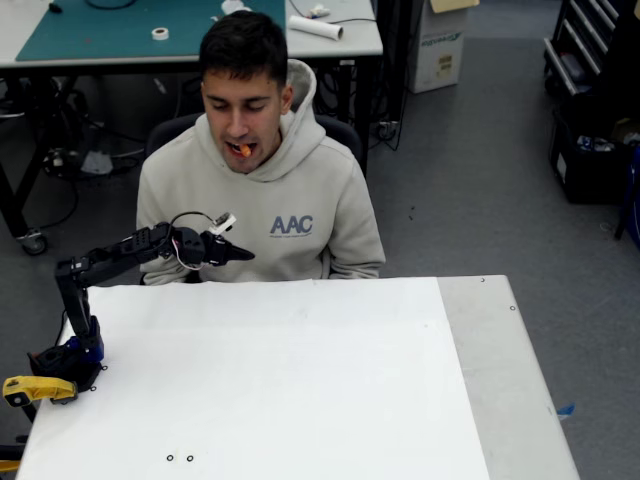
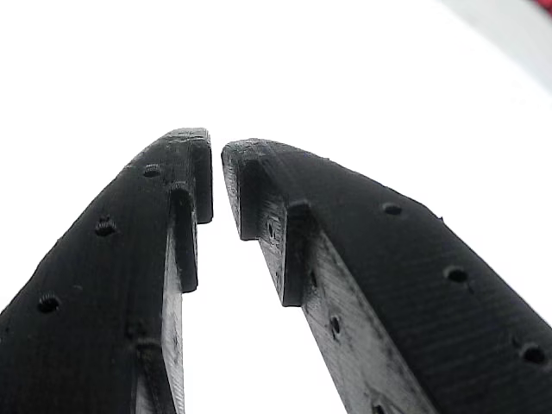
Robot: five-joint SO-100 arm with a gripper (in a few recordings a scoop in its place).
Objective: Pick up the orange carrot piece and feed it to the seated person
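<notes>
In the fixed view your gripper [image 1: 243,255] hangs empty below the seated person [image 1: 262,190], whose mouth holds the orange carrot piece [image 1: 245,150], and in the wrist view your fingertips [image 2: 191,168] sit nearly closed, gripping nothing.

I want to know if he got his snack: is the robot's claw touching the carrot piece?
Apart. In the fixed view the orange carrot piece sits in the seated person's mouth, while the gripper hangs lower, at his chest, with nothing between its fingers.

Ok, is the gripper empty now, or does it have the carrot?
Empty. In the wrist view the gripper has nothing between its nearly closed fingertips; in the fixed view the orange carrot piece sits in the seated person's mouth.
</notes>
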